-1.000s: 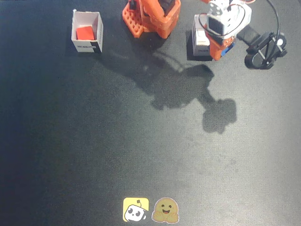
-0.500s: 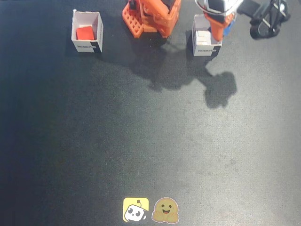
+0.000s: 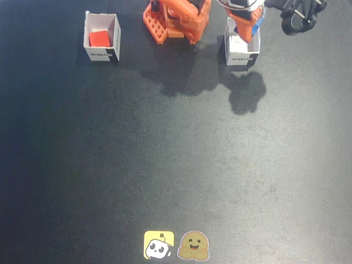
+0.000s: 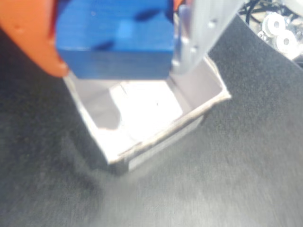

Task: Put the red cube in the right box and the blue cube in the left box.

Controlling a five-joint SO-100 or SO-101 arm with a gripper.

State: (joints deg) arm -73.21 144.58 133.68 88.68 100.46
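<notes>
Gripper [image 4: 118, 56] clamping blue cube [image 4: 116, 40], left box [image 4: 194, 113] below

In the fixed view, the red cube [image 3: 100, 38] sits inside the right box [image 3: 102, 53] at the far left of the surface [image 3: 176, 165]. The left box [image 3: 242, 54] stands far right, past the arm base [image 3: 176, 19]. In the wrist view, the blue cube [image 4: 116, 40] hangs between the jaws above that box [image 4: 156, 137]. Two stickers [image 3: 177, 245] lie at the near edge.

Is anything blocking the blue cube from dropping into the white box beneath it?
Nothing visible does. In the wrist view the hand holds the blue cube right over the open box, whose inside looks bare. The red cube sits in the other box, far off to the left in the fixed view.
</notes>
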